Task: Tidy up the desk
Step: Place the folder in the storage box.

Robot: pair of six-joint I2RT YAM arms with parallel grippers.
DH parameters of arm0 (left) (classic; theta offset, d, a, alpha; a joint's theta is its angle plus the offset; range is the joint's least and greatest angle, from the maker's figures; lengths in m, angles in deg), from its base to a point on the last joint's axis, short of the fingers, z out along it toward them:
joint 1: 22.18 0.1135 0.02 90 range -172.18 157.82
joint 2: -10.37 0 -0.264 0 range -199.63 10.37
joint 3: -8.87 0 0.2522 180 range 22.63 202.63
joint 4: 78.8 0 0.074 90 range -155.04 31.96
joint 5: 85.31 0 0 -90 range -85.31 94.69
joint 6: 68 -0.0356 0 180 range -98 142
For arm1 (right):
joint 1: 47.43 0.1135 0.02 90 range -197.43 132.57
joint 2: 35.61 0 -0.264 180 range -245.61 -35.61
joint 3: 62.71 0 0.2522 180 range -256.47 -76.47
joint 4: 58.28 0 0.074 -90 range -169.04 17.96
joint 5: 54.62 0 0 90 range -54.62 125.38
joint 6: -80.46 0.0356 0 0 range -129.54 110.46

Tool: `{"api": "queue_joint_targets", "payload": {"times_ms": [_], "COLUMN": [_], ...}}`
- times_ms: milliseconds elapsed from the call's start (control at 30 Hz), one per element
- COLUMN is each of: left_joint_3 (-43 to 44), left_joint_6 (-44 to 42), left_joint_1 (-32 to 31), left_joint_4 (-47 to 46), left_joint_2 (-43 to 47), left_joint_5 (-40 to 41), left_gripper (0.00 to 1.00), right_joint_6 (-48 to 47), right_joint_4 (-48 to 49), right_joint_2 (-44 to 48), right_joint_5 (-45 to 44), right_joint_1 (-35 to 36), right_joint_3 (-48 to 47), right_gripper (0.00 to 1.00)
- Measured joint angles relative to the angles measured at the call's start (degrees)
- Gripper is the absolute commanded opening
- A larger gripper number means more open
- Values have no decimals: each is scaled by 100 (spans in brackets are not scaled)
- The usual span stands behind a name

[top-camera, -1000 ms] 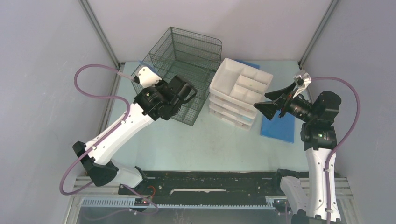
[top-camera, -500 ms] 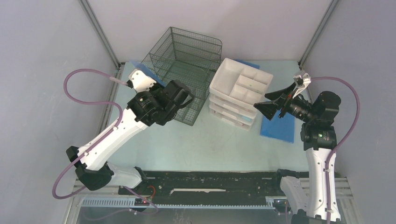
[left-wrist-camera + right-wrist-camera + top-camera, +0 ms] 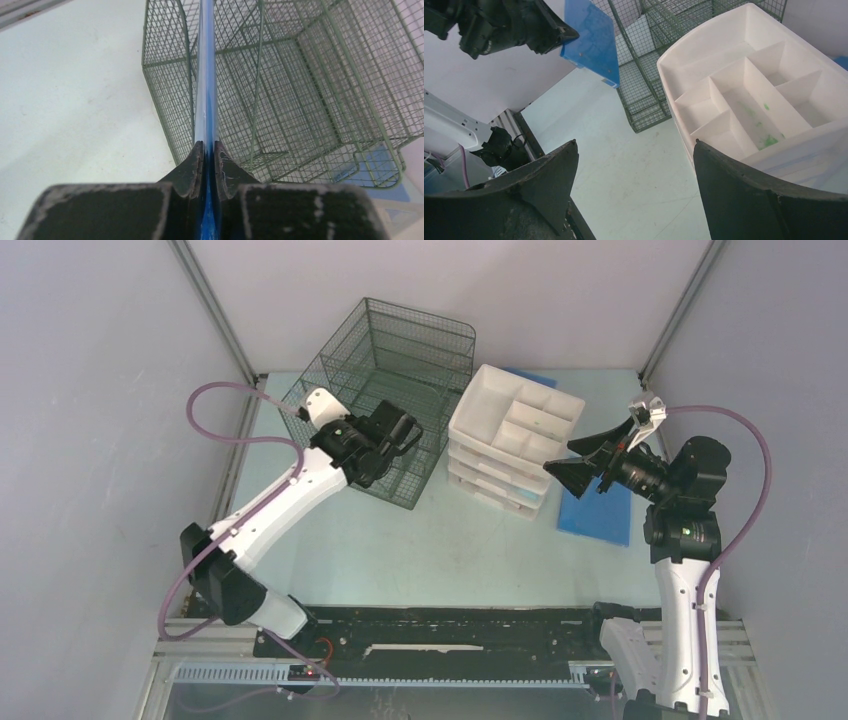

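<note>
While the left hand (image 3: 205,145) pinches a thin blue sheet (image 3: 206,75) edge-on at the near side of the wire-mesh organizer (image 3: 400,360), the step seems to be filing that sheet. It will go best if the sheet is held upright and parallel to the wire dividers, lined up over one slot, and lowered slowly so its corner does not snag the mesh. I cannot tell whether its far edge is already inside a slot. The organizer's visible compartments hold nothing else. Just beside the organizer stands a white drawer unit (image 3: 510,435), whose open top tray is empty apart from faint green smears. The right hand (image 3: 635,145) hangs spread wide and empty beyond that unit. A blue folder (image 3: 598,510) lies flat past the unit, away from the organizer. The table (image 3: 440,540) lies under the organizer and spreads out from it to the left, front and right.
</note>
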Motion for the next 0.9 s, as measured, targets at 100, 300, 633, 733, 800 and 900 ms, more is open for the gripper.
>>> {"api": "queue_joint_targets", "payload": {"times_ms": [100, 300, 633, 733, 800, 900], "left_joint_3": [17, 20, 7, 9, 9, 11], "left_joint_6": [-33, -13, 28, 28, 20, -37], "left_joint_1": [37, 264, 448, 448, 448, 448], "left_joint_4": [-133, -245, -286, -291, -286, -295], "left_joint_2": [-236, -546, -713, -758, -767, -767], "left_joint_5": [-127, -428, -605, -612, -616, -623], "left_gripper": [14, 18, 52, 57, 58, 59], "right_joint_6": [-2, -9, -35, -59, -79, -109], "right_joint_4": [0, -2, -24, -26, -26, -28], "right_joint_2": [0, 0, -11, -44, -72, -114], "right_joint_5": [2, 0, -4, -22, -35, -44], "right_joint_1": [-2, 0, 0, -2, -2, -2], "right_joint_3": [0, 0, 0, 0, 0, 0], "right_gripper": [92, 92, 92, 92, 92, 92]}}
